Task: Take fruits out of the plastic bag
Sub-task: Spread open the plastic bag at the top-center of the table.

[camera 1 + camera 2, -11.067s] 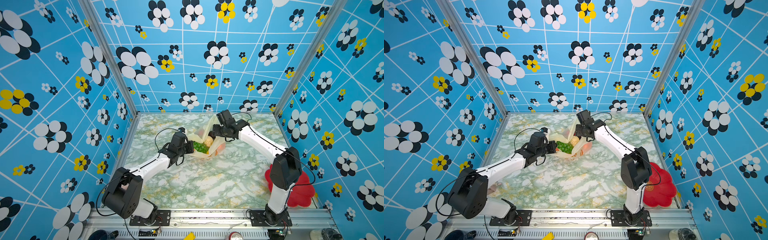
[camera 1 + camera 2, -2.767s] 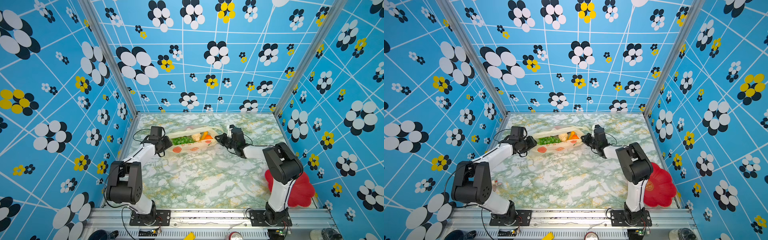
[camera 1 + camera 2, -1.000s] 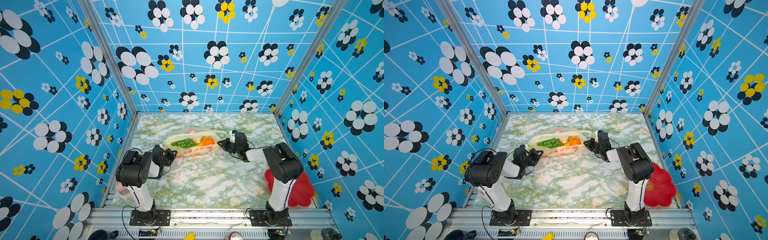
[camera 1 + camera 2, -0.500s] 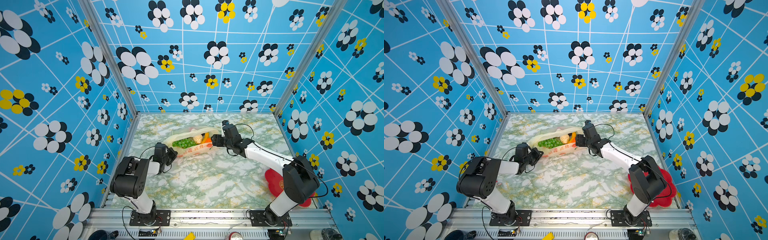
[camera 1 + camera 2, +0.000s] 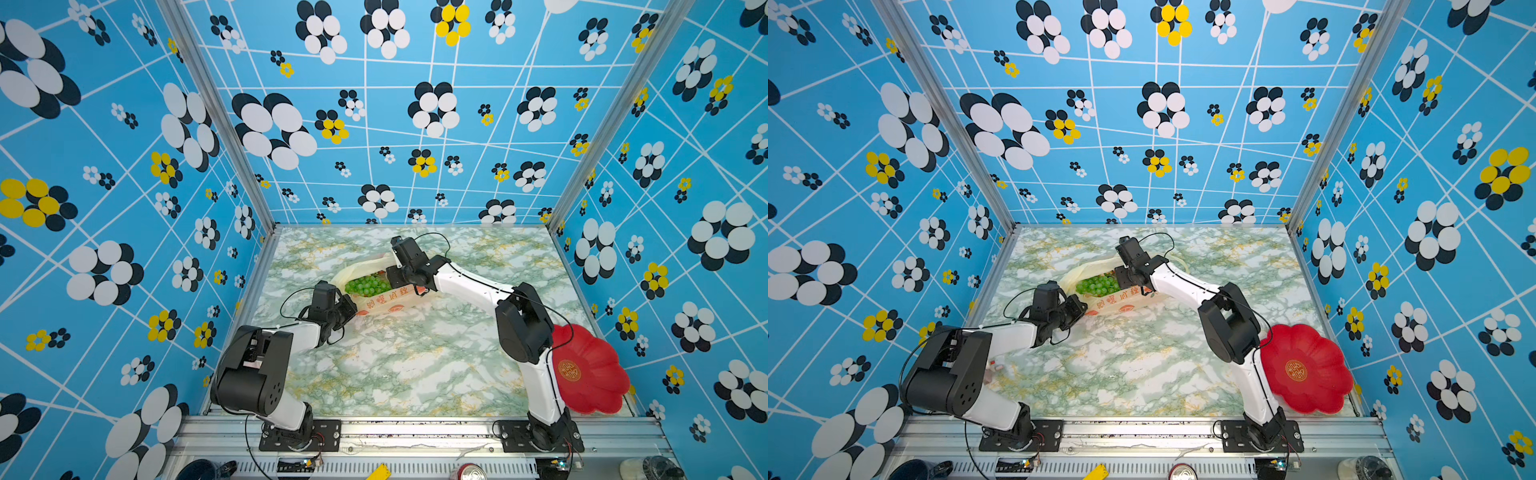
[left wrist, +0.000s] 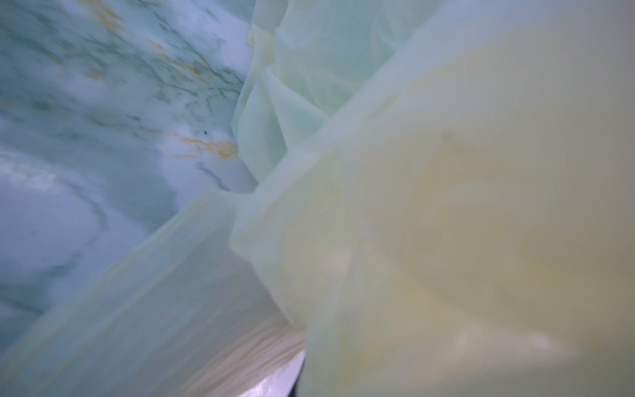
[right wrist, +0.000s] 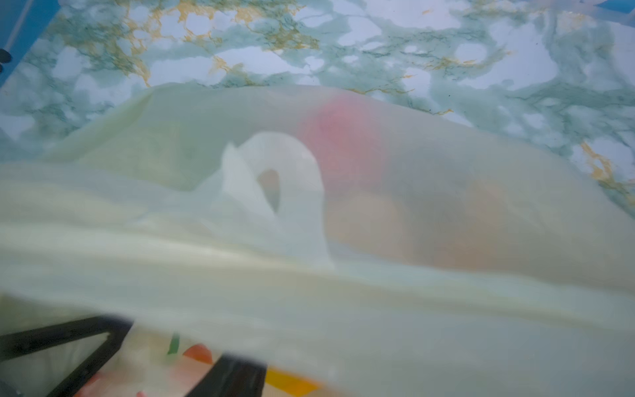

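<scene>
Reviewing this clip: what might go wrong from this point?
1. Bag film drapes across the right gripper, so its jaws may pinch plastic and drag the bag.
2. Only the left gripper holds the bag, by one end; the thin film may slip free.
3. The grapes lie exposed in the bag's opening and may tip out if it shifts.

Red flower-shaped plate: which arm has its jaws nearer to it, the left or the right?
Right. The right arm has its jaws at the plastic bag's mouth, mid-table. The left arm grips the bag's opposite end, farther from the red plate, which lies by the right arm's base.
</scene>
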Robot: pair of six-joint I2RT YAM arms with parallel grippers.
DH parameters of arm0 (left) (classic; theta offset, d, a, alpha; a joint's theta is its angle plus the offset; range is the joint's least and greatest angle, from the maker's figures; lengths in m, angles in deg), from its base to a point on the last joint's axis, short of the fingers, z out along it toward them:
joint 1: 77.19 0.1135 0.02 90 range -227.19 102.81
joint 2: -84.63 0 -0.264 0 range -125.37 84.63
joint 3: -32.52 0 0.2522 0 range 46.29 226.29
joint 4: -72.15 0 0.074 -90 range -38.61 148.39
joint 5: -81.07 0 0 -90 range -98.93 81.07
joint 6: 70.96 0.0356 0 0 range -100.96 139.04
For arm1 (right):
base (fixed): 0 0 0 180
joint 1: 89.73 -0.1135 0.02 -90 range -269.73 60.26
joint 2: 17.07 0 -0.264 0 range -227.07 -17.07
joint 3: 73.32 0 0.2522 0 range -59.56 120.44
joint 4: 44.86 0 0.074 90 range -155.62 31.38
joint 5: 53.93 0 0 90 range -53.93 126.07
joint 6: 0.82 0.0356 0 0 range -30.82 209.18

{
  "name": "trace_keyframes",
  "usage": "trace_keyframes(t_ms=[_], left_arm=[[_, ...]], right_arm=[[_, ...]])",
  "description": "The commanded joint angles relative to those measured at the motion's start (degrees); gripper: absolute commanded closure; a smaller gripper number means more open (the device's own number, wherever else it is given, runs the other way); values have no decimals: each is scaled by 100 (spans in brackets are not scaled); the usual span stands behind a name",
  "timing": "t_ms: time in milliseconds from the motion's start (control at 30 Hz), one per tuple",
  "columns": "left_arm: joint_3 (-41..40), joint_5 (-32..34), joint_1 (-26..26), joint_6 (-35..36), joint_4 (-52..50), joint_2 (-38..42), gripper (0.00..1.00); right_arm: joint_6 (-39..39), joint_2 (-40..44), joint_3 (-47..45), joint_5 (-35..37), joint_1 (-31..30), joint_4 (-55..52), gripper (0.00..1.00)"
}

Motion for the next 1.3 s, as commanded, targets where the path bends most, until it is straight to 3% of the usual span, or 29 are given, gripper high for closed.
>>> trace_keyframes(t_ms=[0,133,300,367,433,667,767,933,1067,1167,1267], left_arm=[[156,161,-171,380,-511,154,100],[109,341,-399,504,-626,153,100],[-98,282,-486,306,-287,67,100],[35,246,-604,380,-349,17,93],[174,395,-738,508,-558,50,84],[858,1549,-969,1138,-2225,579,47],[1092,2033,-1033,1309,-2888,842,36],[1384,2414,-1159,1564,-3640,1155,24],[1662,2879,-1347,1681,-4250,1304,20],[1957,3299,-1420,1903,-4476,1359,16],[2552,3558,-1409,2158,-4758,954,13]], right_arm=[[-216,-454,1064,35,229,-567,41],[-389,-1417,2739,-76,481,-1199,42],[-668,-2539,4696,-160,672,-1624,37],[-659,-2842,5462,-225,709,-1934,36],[-623,-2801,5652,-380,697,-2078,35],[-541,-1321,3911,-376,521,-2091,23],[-347,-583,2930,-439,477,-1943,18],[8,588,1286,-449,392,-1432,13],[527,1272,181,200,368,-1199,11],[1020,1609,-571,748,390,-894,8],[1429,1534,-839,808,441,-741,8]])
